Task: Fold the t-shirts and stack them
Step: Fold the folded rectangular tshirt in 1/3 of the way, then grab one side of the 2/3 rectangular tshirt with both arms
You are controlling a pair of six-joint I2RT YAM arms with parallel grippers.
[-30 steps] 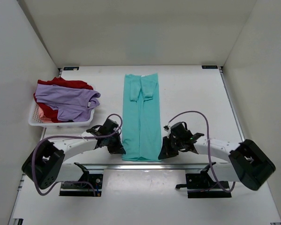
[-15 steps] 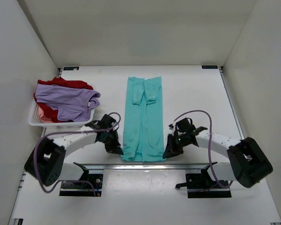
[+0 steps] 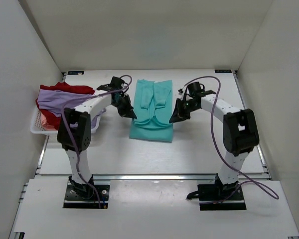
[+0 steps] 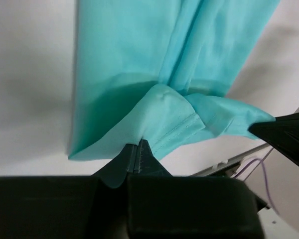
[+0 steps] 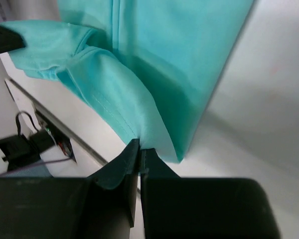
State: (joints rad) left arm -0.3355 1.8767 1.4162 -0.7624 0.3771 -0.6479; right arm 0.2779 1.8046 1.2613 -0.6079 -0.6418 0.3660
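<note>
The teal t-shirt [image 3: 152, 112] lies as a long narrow strip on the white table, its near end raised and carried over the middle. My left gripper [image 3: 132, 115] is shut on the hem's left corner, which shows at the fingertips in the left wrist view [image 4: 138, 144]. My right gripper [image 3: 173, 118] is shut on the right corner, pinched at the tips in the right wrist view [image 5: 139, 147]. The lifted hem [image 4: 189, 117] sags between both grippers. A lavender t-shirt [image 3: 65, 102] lies over a red t-shirt [image 3: 70, 88] in the basket at the left.
A white lattice basket [image 3: 39, 128] stands at the table's left side, close to the left arm's elbow. The table's walls rise on the left, right and back. A metal rail [image 3: 154, 175] runs across the table's near edge.
Both grippers have moved from the near edge toward the table's far side, lifting the teal shirt's bottom hem and folding it over the rest of the shirt.
</note>
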